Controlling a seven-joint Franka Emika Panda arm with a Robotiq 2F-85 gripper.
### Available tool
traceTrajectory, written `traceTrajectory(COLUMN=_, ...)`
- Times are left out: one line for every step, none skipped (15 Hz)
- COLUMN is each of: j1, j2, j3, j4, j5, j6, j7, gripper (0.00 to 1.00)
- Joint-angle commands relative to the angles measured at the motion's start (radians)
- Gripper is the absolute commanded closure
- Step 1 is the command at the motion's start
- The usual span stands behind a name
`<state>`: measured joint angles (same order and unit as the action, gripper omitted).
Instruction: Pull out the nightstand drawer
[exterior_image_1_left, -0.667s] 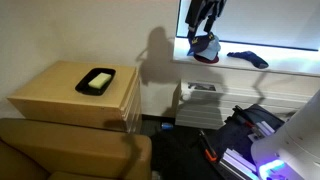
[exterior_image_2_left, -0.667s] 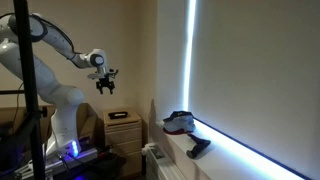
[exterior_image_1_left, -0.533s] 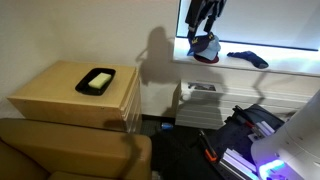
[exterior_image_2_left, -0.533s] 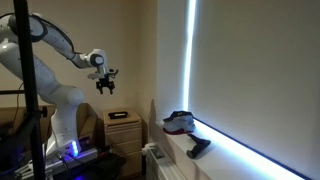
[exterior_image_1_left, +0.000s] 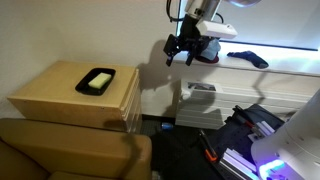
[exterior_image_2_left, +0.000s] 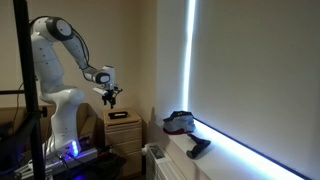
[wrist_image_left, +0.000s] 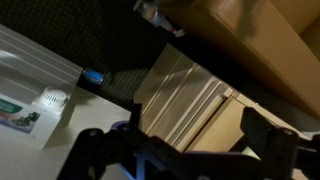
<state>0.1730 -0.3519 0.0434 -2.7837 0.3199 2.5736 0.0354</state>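
Observation:
The nightstand (exterior_image_1_left: 60, 92) is a light tan boxy cabinet beside a brown armchair; it also shows small in an exterior view (exterior_image_2_left: 124, 128). Its drawer (exterior_image_1_left: 133, 96) is the top front panel and looks closed. My gripper (exterior_image_1_left: 184, 50) hangs in the air, off to the side of the nightstand's front and well above it, touching nothing; it also shows in an exterior view (exterior_image_2_left: 110, 98). In the wrist view the gripper (wrist_image_left: 180, 152) is open and empty, looking down on the nightstand top (wrist_image_left: 215, 138) and the ridged drawer fronts (wrist_image_left: 185, 92).
A black tray (exterior_image_1_left: 96, 81) with a white object lies on the nightstand top. The armchair (exterior_image_1_left: 70, 148) stands in front. A windowsill holds a cap (exterior_image_1_left: 208, 52) and a dark object (exterior_image_1_left: 247, 57). A white radiator (exterior_image_1_left: 205, 100) is beneath.
The gripper has come down from in front of the window and moved toward the nightstand. The arm has bent lower. The nightstand and drawer have not moved.

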Motion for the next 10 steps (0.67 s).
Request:
traceTrajectory(j1=0.073, j2=0.225, j3=-0.040, j4=0.058, j5=0.240, j6=0.170, j7=-0.017, gripper=0.00)
traceTrajectory(j1=0.025, j2=0.121, j3=-0.006, j4=0.012, j5=0.139, j6=0.120, j7=-0.002, gripper=0.00)
traceTrajectory(j1=0.035, j2=0.171, j3=-0.006, j4=0.024, j5=0.189, j6=0.147, j7=-0.008, gripper=0.00)
traceTrajectory(j1=0.038, j2=0.204, j3=-0.004, j4=0.037, j5=0.209, j6=0.159, j7=-0.009, gripper=0.00)
traceTrajectory(j1=0.039, j2=0.221, j3=-0.002, j4=0.046, j5=0.215, j6=0.164, j7=-0.009, gripper=0.00)
traceTrajectory(j1=0.038, j2=0.226, j3=-0.002, j4=0.052, j5=0.219, j6=0.164, j7=-0.008, gripper=0.00)
traceTrajectory(j1=0.026, j2=0.277, j3=0.004, j4=0.064, j5=0.181, j6=0.185, j7=0.018, gripper=0.00)
traceTrajectory(j1=0.051, j2=0.332, j3=0.002, j4=0.080, j5=0.267, j6=0.272, j7=-0.033, gripper=0.00)
traceTrajectory(j1=0.082, j2=0.360, j3=-0.007, j4=0.099, j5=0.400, j6=0.310, j7=-0.119, gripper=0.00)
traceTrajectory(j1=0.155, j2=0.359, j3=-0.070, j4=0.135, j5=0.477, j6=0.324, j7=-0.140, gripper=0.00)
